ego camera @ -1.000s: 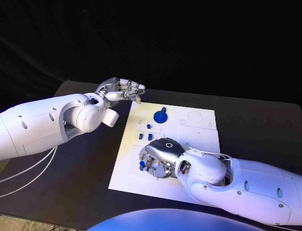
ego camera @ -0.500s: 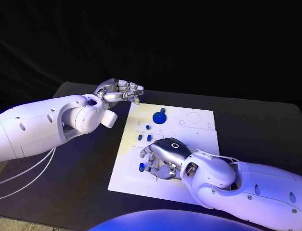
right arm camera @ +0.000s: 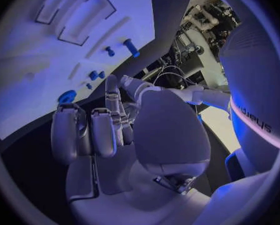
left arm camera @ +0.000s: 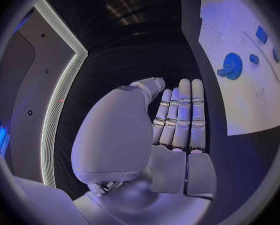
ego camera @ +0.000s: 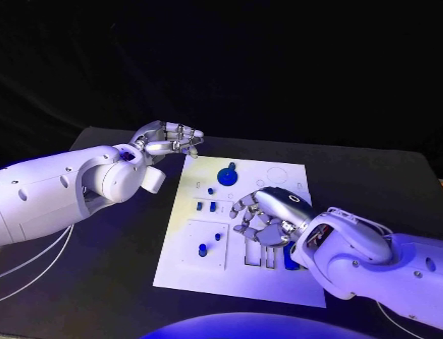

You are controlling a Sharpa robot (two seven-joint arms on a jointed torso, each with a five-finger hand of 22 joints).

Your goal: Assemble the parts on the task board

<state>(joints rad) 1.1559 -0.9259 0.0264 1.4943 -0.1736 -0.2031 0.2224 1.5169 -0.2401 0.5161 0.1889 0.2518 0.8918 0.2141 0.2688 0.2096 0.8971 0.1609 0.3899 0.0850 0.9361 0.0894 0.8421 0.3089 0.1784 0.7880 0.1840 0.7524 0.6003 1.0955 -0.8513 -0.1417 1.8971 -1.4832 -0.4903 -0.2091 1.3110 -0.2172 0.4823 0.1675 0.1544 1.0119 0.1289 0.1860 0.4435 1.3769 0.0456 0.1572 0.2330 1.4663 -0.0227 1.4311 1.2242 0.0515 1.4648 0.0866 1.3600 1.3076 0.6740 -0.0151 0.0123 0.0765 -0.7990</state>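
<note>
Head view shows the right hand [ego camera: 274,215] above the task board [ego camera: 282,272], fingers [ego camera: 244,205] curled and apart, holding nothing; small blue parts [ego camera: 203,249] lie on the board beside those fingers; the left hand [ego camera: 167,138] hovers over the bench [ego camera: 109,261] beyond the board's corner, fingers together, empty.

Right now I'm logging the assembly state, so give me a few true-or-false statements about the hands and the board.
1. The right hand is over the task board. True.
2. The left hand grips the round blue part. False: that part sits on the board, apart from the hand.
3. The left hand is off the board, beyond its far left corner. True.
4. The task board is black. False: it is white, on a black table.
</note>
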